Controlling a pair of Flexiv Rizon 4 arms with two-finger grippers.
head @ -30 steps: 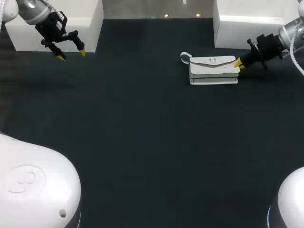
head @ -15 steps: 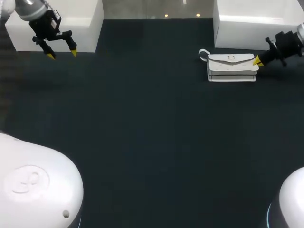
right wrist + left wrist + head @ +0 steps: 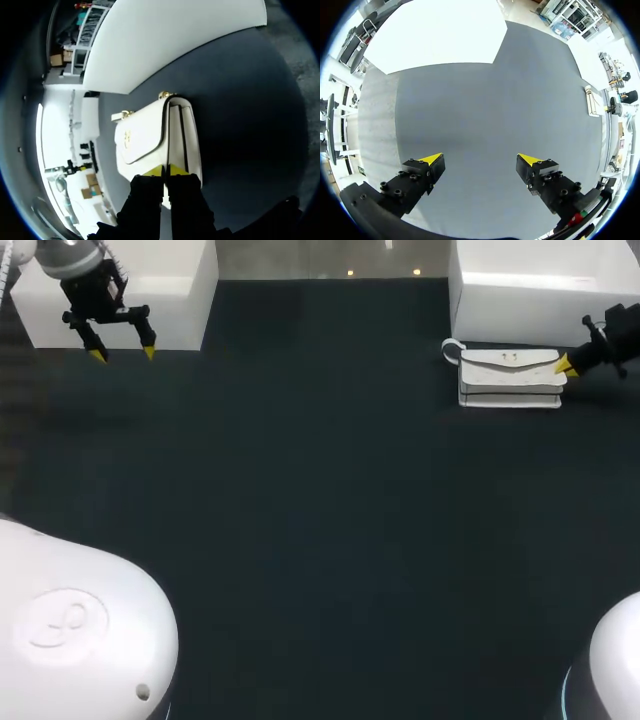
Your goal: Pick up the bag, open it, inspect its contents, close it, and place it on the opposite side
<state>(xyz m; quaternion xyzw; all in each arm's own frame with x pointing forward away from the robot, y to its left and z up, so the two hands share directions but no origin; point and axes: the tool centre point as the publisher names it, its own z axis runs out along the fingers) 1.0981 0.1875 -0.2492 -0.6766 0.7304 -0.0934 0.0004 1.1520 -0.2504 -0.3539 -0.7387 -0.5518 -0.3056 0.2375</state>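
The white bag (image 3: 508, 378) rests on the dark bench (image 3: 320, 520) at 2 o'clock in the head view, just beside a white box (image 3: 530, 295). The right hand (image 3: 566, 365) sits at the bag's 3 o'clock end, fingers pressed close together, pinching that end. The left hand (image 3: 120, 352) hangs at 10 o'clock, well apart, fingers spread

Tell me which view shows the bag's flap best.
The right wrist view: the bag sits just ahead of the right gripper, flap and gold clasp clear. The head view shows the whole bag small, beside the white box. The left wrist view catches only a distant sliver.
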